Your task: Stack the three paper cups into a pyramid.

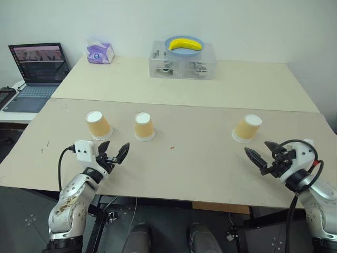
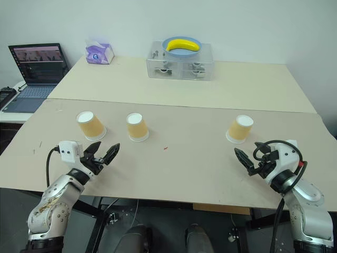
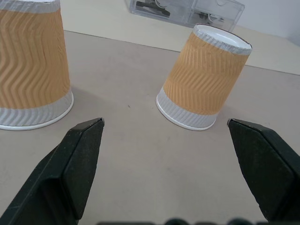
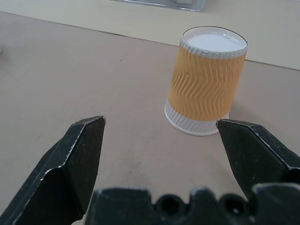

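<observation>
Left claw (image 1: 115, 152) spread, two cups (image 1: 98, 125) (image 1: 144, 126) just ahead; right claw (image 1: 261, 153) spread, third cup (image 1: 247, 128) ahead.

White wall (image 1: 253, 26); two beige tables (image 1: 200, 168) butted together; dark floor (image 1: 168, 221) beneath.

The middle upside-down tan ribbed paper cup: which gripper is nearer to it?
Left. The left gripper hangs open just short of the middle upside-down tan ribbed paper cup, slightly to its left; the right gripper, also open, is far off to its right.
</observation>
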`<control>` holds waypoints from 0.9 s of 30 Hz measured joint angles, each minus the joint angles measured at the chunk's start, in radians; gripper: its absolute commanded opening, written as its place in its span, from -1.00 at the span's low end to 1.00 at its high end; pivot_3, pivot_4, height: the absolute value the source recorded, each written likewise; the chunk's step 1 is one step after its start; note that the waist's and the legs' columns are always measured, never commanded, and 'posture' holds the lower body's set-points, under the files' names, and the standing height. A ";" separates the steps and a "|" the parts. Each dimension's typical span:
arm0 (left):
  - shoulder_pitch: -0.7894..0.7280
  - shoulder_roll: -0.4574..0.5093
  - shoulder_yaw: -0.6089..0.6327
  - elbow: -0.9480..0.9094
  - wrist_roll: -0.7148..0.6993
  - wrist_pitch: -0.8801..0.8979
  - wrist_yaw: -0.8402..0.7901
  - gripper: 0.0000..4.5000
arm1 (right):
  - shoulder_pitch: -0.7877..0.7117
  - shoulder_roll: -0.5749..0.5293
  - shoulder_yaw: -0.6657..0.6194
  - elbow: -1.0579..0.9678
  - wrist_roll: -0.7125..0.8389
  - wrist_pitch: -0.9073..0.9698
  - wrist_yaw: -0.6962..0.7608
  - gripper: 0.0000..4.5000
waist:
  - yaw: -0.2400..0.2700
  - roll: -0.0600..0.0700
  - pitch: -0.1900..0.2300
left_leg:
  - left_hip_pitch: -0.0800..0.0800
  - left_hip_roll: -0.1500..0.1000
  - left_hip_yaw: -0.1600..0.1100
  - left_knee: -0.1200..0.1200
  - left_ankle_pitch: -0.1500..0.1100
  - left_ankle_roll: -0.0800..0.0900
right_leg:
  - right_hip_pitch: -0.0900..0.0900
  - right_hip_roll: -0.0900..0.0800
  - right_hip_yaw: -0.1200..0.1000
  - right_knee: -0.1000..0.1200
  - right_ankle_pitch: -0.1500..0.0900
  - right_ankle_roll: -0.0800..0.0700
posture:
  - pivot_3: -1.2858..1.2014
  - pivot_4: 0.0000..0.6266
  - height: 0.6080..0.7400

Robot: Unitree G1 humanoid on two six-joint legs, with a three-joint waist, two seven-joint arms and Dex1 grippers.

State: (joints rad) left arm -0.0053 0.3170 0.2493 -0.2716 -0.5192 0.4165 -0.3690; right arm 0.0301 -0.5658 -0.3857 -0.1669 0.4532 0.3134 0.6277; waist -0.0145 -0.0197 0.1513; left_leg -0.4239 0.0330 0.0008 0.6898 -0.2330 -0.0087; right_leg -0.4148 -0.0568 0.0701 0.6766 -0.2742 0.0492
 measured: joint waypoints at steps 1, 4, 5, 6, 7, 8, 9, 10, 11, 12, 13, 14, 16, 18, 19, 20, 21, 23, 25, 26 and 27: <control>0.000 0.000 0.000 0.000 0.000 0.000 0.000 1.00 | 0.000 0.000 0.000 0.000 0.000 0.000 0.000 0.98 | 0.000 0.000 0.000 | 0.000 0.000 0.000 0.000 0.000 0.000 | 0.000 0.000 0.000 0.000 0.000 0.000 | 0.03 -0.52 0.30; -0.007 0.037 0.002 0.001 0.000 0.015 -0.014 1.00 | -0.018 0.000 0.009 0.009 0.000 0.000 0.001 0.98 | -0.003 0.000 0.000 | 0.000 0.000 0.000 0.000 0.000 0.000 | 0.000 0.000 0.000 0.001 0.000 0.000 | 0.03 -0.52 0.30; -0.018 0.055 0.005 0.001 0.000 0.023 -0.020 1.00 | -0.024 0.000 0.012 0.011 0.000 0.000 0.001 0.98 | -0.002 0.000 0.000 | 0.000 0.000 0.000 0.000 0.000 0.000 | 0.000 0.000 0.000 0.001 0.000 0.000 | 0.03 -0.52 0.30; -0.029 0.071 0.009 0.001 0.000 0.025 -0.030 1.00 | -0.025 0.000 0.015 0.012 0.000 0.000 0.002 0.98 | -0.001 0.000 0.000 | 0.000 0.000 0.000 0.000 0.000 0.000 | 0.000 0.000 0.000 0.001 0.000 0.000 | 0.03 -0.52 0.30; -0.035 0.081 0.009 0.001 0.000 0.025 -0.040 1.00 | -0.025 0.000 0.016 0.013 0.000 0.000 0.002 0.98 | -0.001 0.000 0.000 | 0.000 0.000 0.000 0.000 0.000 0.000 | 0.000 0.000 0.000 0.000 0.000 0.000 | 0.03 -0.52 0.30; -0.037 0.091 0.007 0.001 0.000 0.026 -0.057 1.00 | -0.024 0.000 0.017 0.013 0.000 0.000 0.003 0.98 | -0.001 0.000 0.000 | 0.000 0.000 0.000 0.000 0.000 0.000 | 0.000 0.000 0.000 0.000 0.000 0.000 | 0.03 -0.52 0.30; -0.036 0.097 0.001 0.001 -0.001 0.028 -0.072 1.00 | -0.024 0.000 0.017 0.015 -0.001 0.000 0.002 0.98 | 0.000 0.000 0.000 | 0.000 0.000 0.000 0.000 0.000 0.000 | 0.000 0.000 0.000 0.000 0.000 0.000 | 0.03 -0.52 0.30; -0.037 0.102 -0.007 0.001 -0.006 0.033 -0.091 1.00 | -0.023 -0.001 0.017 0.017 -0.003 0.000 0.002 0.98 | 0.000 0.000 0.000 | -0.001 0.000 0.000 0.000 0.000 0.000 | 0.000 0.000 0.000 -0.001 0.000 0.000 | 0.03 -0.52 0.30; -0.041 0.120 -0.029 0.001 -0.015 0.047 -0.123 1.00 | -0.023 -0.001 0.017 0.020 -0.008 0.000 0.001 0.98 | 0.002 0.000 0.000 | -0.001 0.000 0.000 0.000 0.000 0.000 | 0.000 0.000 0.000 -0.001 0.000 0.000 | 0.03 -0.52 0.30; -0.045 0.131 -0.045 -0.001 -0.021 0.052 -0.146 1.00 | -0.023 -0.002 0.018 0.021 -0.011 0.000 0.000 0.98 | 0.003 0.000 0.000 | -0.001 0.000 0.000 0.000 0.000 0.000 | 0.000 0.000 0.000 -0.001 0.000 0.000 | 0.03 -0.52 0.30; -0.061 0.148 -0.069 -0.007 -0.034 0.071 -0.185 1.00 | -0.025 -0.003 0.017 0.026 -0.017 -0.001 -0.001 0.98 | 0.004 -0.001 0.000 | -0.001 0.000 0.000 0.000 0.000 0.000 | 0.000 0.000 0.000 0.000 0.000 0.000 | 0.03 -0.52 0.30; -0.081 0.173 -0.097 -0.025 -0.045 0.090 -0.225 1.00 | -0.032 -0.006 0.018 0.038 -0.021 -0.002 -0.002 0.98 | 0.004 -0.001 0.001 | -0.001 0.000 0.000 0.000 0.000 0.000 | 0.000 0.000 -0.001 0.000 0.000 0.000 | 0.03 -0.52 0.30; -0.147 0.211 -0.131 -0.063 -0.095 0.138 -0.293 1.00 | -0.047 -0.015 0.014 0.056 -0.029 -0.003 -0.005 0.98 | 0.002 -0.001 0.001 | 0.000 0.000 0.000 0.001 0.000 0.000 | 0.001 0.000 0.000 0.000 0.000 0.000 | 0.03 -0.52 0.30; -0.227 0.252 -0.140 -0.093 -0.156 0.199 -0.337 1.00 | -0.064 -0.028 0.010 0.064 -0.029 -0.003 -0.005 0.98 | 0.001 -0.001 0.001 | 0.000 0.000 0.000 0.001 0.000 0.000 | 0.001 0.000 0.000 0.000 0.000 0.000 | 0.03 -0.52 0.30; -0.278 0.280 -0.140 -0.108 -0.198 0.241 -0.361 1.00 | -0.072 -0.036 0.003 0.064 -0.029 -0.003 -0.005 0.98 | 0.000 -0.001 0.001 | 0.000 0.000 0.000 0.001 0.000 0.000 | 0.001 0.001 0.000 0.000 0.000 0.000 | 0.03 -0.52 0.30; -0.316 0.303 -0.138 -0.117 -0.234 0.271 -0.382 1.00 | -0.077 -0.041 -0.002 0.064 -0.028 -0.003 -0.004 0.98 | -0.003 -0.001 0.001 | 0.000 0.000 0.000 0.000 0.000 0.000 | 0.001 0.001 0.000 0.000 0.000 0.000 | 0.03 -0.52 0.30; -0.333 0.313 -0.135 -0.125 -0.252 0.287 -0.393 1.00 | -0.080 -0.042 -0.005 0.064 -0.028 -0.003 -0.003 0.98 | -0.006 -0.001 0.001 | 0.001 0.000 0.000 -0.001 0.000 0.000 | 0.001 0.001 0.000 -0.001 0.000 0.000 | 0.03 -0.52 0.30; -0.352 0.320 -0.129 -0.129 -0.296 0.323 -0.410 1.00 | -0.080 -0.042 -0.007 0.064 -0.027 -0.002 -0.003 0.98 | -0.009 -0.001 0.001 | 0.001 0.000 0.000 -0.003 0.000 0.000 | 0.001 0.001 0.000 -0.002 0.000 0.000 | 0.03 -0.52 0.30; -0.362 0.329 -0.128 -0.129 -0.325 0.356 -0.410 1.00 | -0.080 -0.040 -0.006 0.058 -0.026 -0.002 -0.003 0.98 | -0.009 -0.002 0.001 | 0.000 0.000 0.000 -0.003 0.000 0.000 | 0.000 0.001 0.000 -0.002 0.000 0.000 | 0.03 -0.52 0.30; -0.368 0.331 -0.128 -0.129 -0.335 0.367 -0.409 1.00 | -0.080 -0.038 -0.005 0.054 -0.026 -0.001 -0.002 0.98 | -0.007 -0.002 0.001 | 0.000 0.000 0.000 -0.003 0.000 0.000 | 0.000 0.000 0.000 -0.002 0.000 0.000 | 0.03 -0.52 0.30; -0.373 0.334 -0.121 -0.131 -0.351 0.377 -0.406 1.00 | -0.079 -0.033 0.003 0.041 -0.023 0.001 0.000 0.98 | -0.007 -0.002 0.001 | 0.000 0.000 0.000 -0.003 0.000 0.000 | 0.000 0.000 0.000 -0.002 0.000 0.000 | 0.03 -0.52 0.30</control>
State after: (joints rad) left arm -0.3781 0.6507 0.1287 -0.4022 -0.8701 0.7932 -0.7752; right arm -0.0491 -0.5989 -0.3829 -0.1258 0.4298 0.3145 0.6280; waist -0.0213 -0.0214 0.1525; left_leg -0.4238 0.0332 0.0008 0.6867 -0.2330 -0.0087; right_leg -0.4152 -0.0564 0.0701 0.6744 -0.2745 0.0493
